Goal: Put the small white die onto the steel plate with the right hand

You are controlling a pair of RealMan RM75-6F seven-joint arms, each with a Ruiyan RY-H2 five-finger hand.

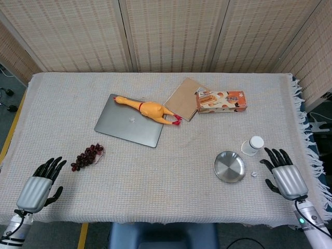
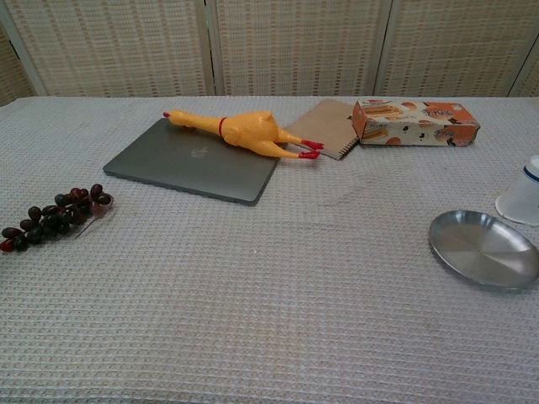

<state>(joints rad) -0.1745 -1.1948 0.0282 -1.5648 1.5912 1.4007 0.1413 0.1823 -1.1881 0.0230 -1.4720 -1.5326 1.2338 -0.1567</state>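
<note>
The small white die [image 1: 254, 174] lies on the cloth just right of the round steel plate [image 1: 230, 166], which also shows at the right edge of the chest view [image 2: 484, 249]. My right hand [image 1: 284, 176] hovers over the table's front right, a short way right of the die, fingers spread and holding nothing. At the front left corner my left hand [image 1: 39, 184] stays open and empty. Neither hand nor the die shows in the chest view.
A white cup [image 1: 253, 146] stands just behind the die and plate. Further back lie a snack box [image 1: 221, 101], a brown notebook [image 1: 184, 98], and a rubber chicken [image 1: 148, 109] on a grey laptop [image 1: 129, 122]. Dark grapes [image 1: 87, 156] sit at the left.
</note>
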